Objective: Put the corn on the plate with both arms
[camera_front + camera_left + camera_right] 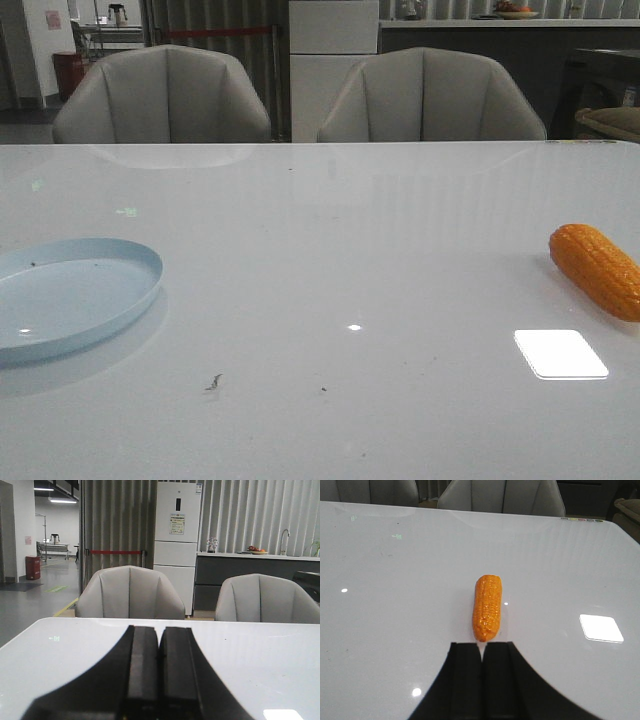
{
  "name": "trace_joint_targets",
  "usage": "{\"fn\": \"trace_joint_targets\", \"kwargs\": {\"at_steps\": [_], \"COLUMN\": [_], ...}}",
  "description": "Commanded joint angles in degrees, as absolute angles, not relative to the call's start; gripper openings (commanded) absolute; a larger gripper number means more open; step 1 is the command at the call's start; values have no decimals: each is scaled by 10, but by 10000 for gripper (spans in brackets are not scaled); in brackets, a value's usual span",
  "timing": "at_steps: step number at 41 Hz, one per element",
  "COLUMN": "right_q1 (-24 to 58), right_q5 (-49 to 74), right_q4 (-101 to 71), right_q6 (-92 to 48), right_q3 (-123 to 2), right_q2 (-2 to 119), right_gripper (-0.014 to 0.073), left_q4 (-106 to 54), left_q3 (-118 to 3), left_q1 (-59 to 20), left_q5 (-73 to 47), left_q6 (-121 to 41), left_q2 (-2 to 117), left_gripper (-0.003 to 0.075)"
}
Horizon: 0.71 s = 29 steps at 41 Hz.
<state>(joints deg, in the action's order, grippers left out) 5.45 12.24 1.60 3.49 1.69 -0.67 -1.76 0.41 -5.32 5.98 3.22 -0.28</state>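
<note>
The orange corn (598, 268) lies on the white table at the far right of the front view. In the right wrist view the corn (487, 606) lies lengthwise just beyond my right gripper (482, 646), which is shut and empty, its tips close to the cob's near end. The pale blue plate (70, 295) rests on the table at the far left, empty. My left gripper (159, 630) is shut and empty above bare table, facing the chairs. Neither gripper shows in the front view.
Two grey chairs (165, 95) (430, 95) stand behind the table's far edge. A bright light reflection (560, 354) lies on the table near the corn. A small dark speck (213, 381) lies on the table front of the plate.
</note>
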Motion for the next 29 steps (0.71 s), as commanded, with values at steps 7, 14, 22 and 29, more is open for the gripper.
{"fn": "trace_joint_targets", "kwargs": {"at_steps": [7,14,22,29], "right_q1": [55,55,55,55], "right_q5": [71,71,71,71], "right_q4": [18,18,18,18], "right_q6": [35,35,35,35], "right_q3": [7,7,7,7], "right_q2": [-19,-19,-19,-19], "right_gripper": [27,27,27,27], "left_q4": [-18,-18,-18,-18], "left_q3": [5,5,5,5], "left_q1": [-52,-52,-52,-52], "left_q5": [107,104,66,71], "left_q6": [32,32,32,32], "left_q2": [-4,-4,-4,-4], "left_gripper": [90,90,90,90]}}
